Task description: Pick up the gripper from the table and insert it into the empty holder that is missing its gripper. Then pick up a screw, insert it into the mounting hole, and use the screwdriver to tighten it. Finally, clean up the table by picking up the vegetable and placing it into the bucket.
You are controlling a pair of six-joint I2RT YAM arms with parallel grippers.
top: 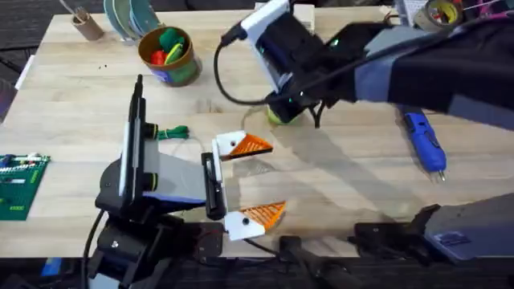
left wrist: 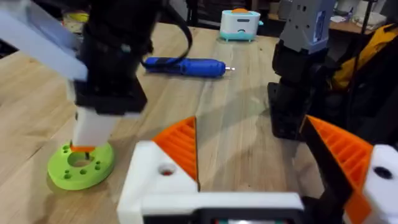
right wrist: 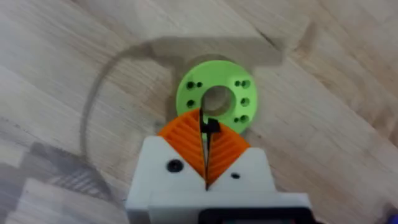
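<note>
My right gripper [right wrist: 207, 130] is shut on a small dark screw [right wrist: 210, 126], just above a green round disc with holes [right wrist: 215, 99]. Overhead, that gripper [top: 283, 111] hangs at the table's [top: 353, 177] middle back. My left gripper [top: 259, 180] stands open near the front. Each of its white holders [left wrist: 152, 180] carries an orange ribbed gripper piece [left wrist: 181, 144], and one holder shows a round mounting hole [left wrist: 166, 169]. The blue screwdriver [top: 424, 141] lies at the right. The green vegetable [top: 173, 132] lies in the bucket. The bucket [top: 170, 56] stands at the back left.
A tan wooden cup [top: 85, 24] is at the far back left, and a green circuit board [top: 18, 185] at the left edge. A tape roll [top: 440, 13] sits at the back right. The right arm's base [top: 434, 237] is at the front right.
</note>
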